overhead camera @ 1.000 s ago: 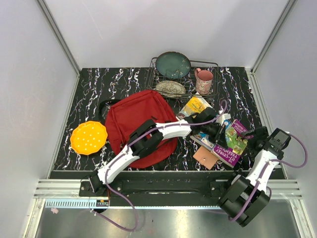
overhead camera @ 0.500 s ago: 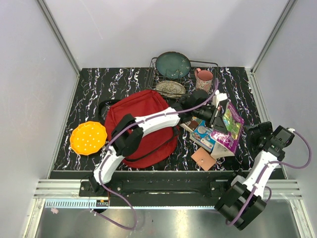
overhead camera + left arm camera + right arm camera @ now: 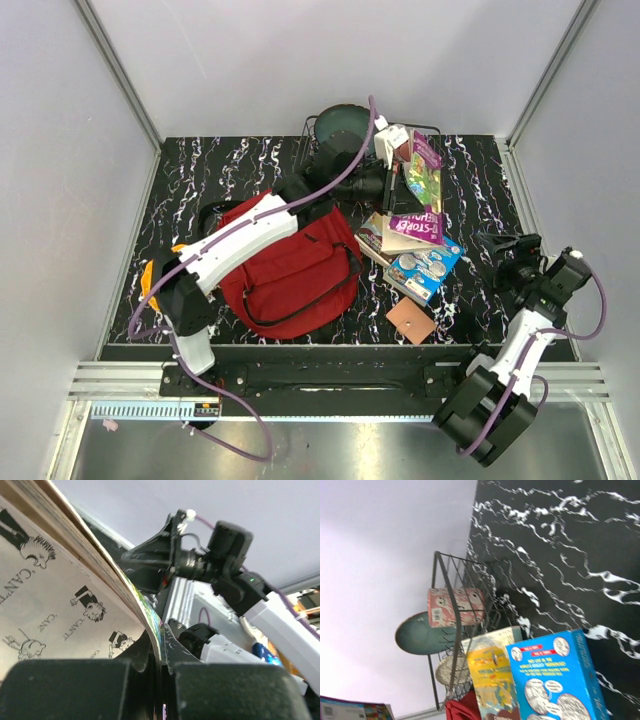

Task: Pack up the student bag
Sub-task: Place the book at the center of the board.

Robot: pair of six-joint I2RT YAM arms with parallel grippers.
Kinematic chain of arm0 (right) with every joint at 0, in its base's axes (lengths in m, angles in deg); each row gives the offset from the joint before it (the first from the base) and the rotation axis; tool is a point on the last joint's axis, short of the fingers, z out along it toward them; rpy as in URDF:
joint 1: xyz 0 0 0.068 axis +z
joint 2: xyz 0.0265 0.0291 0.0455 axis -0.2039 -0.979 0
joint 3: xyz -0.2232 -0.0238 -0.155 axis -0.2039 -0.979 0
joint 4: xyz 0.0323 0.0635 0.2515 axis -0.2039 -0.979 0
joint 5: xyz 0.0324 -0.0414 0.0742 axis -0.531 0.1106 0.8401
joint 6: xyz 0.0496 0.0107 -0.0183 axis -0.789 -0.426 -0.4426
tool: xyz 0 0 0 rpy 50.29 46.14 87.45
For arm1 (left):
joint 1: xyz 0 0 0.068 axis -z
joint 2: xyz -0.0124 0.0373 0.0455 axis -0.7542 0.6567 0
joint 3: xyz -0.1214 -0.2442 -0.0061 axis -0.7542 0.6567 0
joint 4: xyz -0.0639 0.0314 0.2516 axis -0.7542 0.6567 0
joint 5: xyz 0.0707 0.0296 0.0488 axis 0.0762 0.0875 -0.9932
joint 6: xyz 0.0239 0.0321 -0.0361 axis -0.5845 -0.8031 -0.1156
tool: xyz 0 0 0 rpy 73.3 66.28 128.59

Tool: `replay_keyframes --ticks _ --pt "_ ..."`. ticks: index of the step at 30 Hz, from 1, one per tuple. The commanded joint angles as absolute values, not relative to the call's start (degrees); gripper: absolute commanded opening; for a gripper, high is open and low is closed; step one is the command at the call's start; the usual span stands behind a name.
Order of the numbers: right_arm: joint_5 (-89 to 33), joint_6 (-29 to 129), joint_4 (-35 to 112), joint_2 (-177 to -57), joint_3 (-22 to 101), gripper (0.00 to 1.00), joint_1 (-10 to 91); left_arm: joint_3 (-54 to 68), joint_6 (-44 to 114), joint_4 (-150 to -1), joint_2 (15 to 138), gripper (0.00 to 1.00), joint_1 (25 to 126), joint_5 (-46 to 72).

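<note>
Book [image 3: 425,190] with purple cover was clamped in the left pincer [image 3: 392,180], upper centre, right of the student bag [image 3: 285,265]; right pincer [image 3: 505,258] was seen released, lower right.

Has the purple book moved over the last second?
Yes. Held by the left gripper, the purple book went from the near right side back to the dish rack.

Left gripper [image 3: 393,180] raised, clamped tight — right gripper [image 3: 503,250] agape.
</note>
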State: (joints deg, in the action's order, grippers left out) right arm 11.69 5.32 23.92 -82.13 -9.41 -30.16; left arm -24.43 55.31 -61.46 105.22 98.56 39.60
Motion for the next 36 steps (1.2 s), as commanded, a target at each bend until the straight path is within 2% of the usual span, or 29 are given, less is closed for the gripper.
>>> replay_keyframes --ticks 1,6,10,14,18,19,21,22,23,25,26,30,31,32,36 --pt "18.6 -0.9 34.5 -81.7 -8.2 0.97 -28.5 -20.1 48.7 -55.5 102.3 0.0 99.0 31.3" --pt "20.2 -1.8 40.8 -82.5 -9.5 0.98 -24.5 -9.5 51.0 -60.5 104.8 0.0 99.0 33.1" --pt "21.2 3.0 34.9 -86.1 -8.4 0.98 -23.1 -1.3 56.5 -71.8 107.0 0.0 98.9 37.0" --pt "19.0 6.3 32.6 -91.5 -8.1 0.98 -19.4 2.6 58.2 -73.6 109.4 0.0 98.9 37.0" --pt "14.0 9.9 29.9 -96.9 -5.6 0.98 -11.2 4.8 59.0 -74.8 111.3 0.0 98.9 36.3" --pt "12.8 10.2 29.1 -99.0 -5.3 0.98 -10.0 5.1 59.3 -74.6 111.4 0.04 98.9 36.1" --pt "12.9 10.1 29.7 -100.5 -5.4 0.98 -8.5 5.0 59.4 -73.9 111.7 0.21 98.7 33.9" --pt "12.5 10.4 29.5 -101.1 -5.6 0.98 -8.3 4.7 59.0 -70.8 111.8 0.42 98.7 32.7" --pt "12.0 10.8 29.0 -101.1 -5.7 0.98 -8.2 4.5 58.7 -68.9 111.9 0.58 98.5 31.4" --pt "10.4 13.0 26.5 -100.9 -5.8 0.98 -7.8 3.7 57.3 -63.8 112.0 0.65 98.6 26.3" --pt "9.9 13.7 25.8 -100.9 -5.7 0.98 -7.7 3.6 57.0 -62.6 112.0 0.72 98.4 24.8" --pt "8.6 16.5 21.6 -100.7 -6.0 0.97 -6.5 4.2 55.8 -58.2 111.3 0.85 98.3 19.0" --pt "8.0 16.9 20.6 -99.4 -6.4 0.97 -6.4 4.4 55.5 -57.8 111.2 0.94 98.3 18.3" --pt "7.8 17.0 20.3 -98.5 -6.9 0.97 -6.4 4.6 55.2 -57.5 111.1 0.99 98.3 17.8" --pt "8.5 16.4 19.4 -94.5 -9.9 0.97 -6.3 4.6 54.4 -57.1 112.7 0.99 98.3 17.6"
